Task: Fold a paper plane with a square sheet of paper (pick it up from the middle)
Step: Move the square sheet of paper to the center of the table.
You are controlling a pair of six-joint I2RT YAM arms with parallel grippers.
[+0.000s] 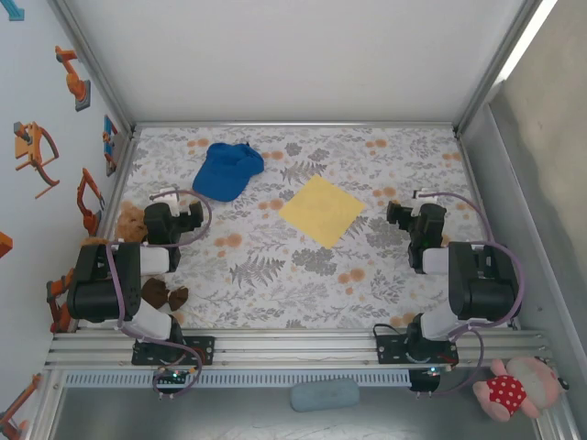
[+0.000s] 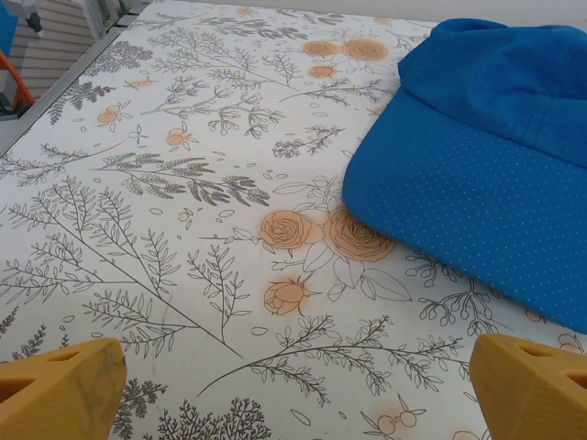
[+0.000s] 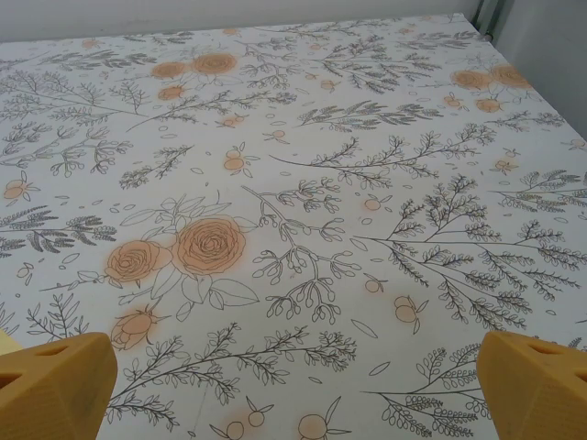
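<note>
Paper lies flat mid-table, both grippers wide open, nothing held.

The square sheet of paper (image 1: 322, 210) is flat on the table (image 1: 275, 284), about halfway btwn the two arms, right of the blue cap (image 1: 227, 170) and apart from it. It sits like a diamond, w/ one corner far, one near, one left, one right. It's square, so no long side. The left gripper (image 2: 293, 394) & right gripper (image 3: 293, 390) have jaws spread wide. What could go wrong, I think: the paper is thin and flat, so fingers may just push it along or crumple it. A grab off the middle could make it flop.
</note>
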